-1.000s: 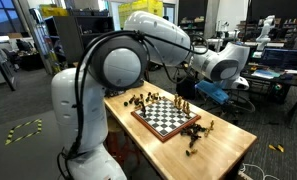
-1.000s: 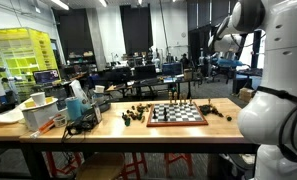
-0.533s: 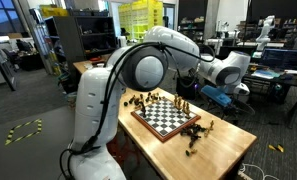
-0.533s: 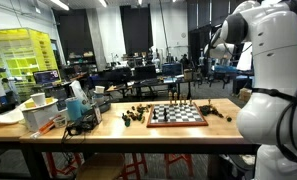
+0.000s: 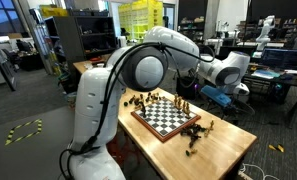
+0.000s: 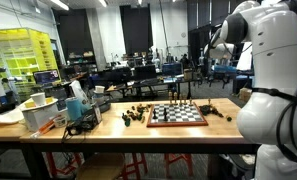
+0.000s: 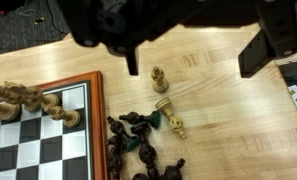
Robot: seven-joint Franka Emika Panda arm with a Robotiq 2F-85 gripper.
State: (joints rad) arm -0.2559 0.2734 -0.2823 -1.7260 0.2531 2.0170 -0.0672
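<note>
1. At the left of the wrist view, the chessboard (image 7: 43,130) carries a row of light pieces (image 7: 28,98) along its far edge. The other squares that show are bare.
2. Just right of the board's wooden rim, a heap of dark pieces (image 7: 133,150) lies jumbled on the table (image 7: 228,110). It is off the squares, and several pieces are on their sides.
3. Right of the heap's far end, an upright light piece (image 7: 159,78) stands alone on the wood. A tipped light piece (image 7: 173,120) lies just nearer, apart from it.
4. The gripper (image 7: 196,50) hangs above this spot with its jaws spread wide and nothing between them. Its fingers (image 7: 128,45) touch no piece, and the upright light piece is the closest one to them.
5. To the right the wood is bare.
6. Judged from this, nothing has been gripped yet. The loose pieces beside the board lie untouched, so the handling looks to be at its very start, with the grasp itself not yet done.
</note>
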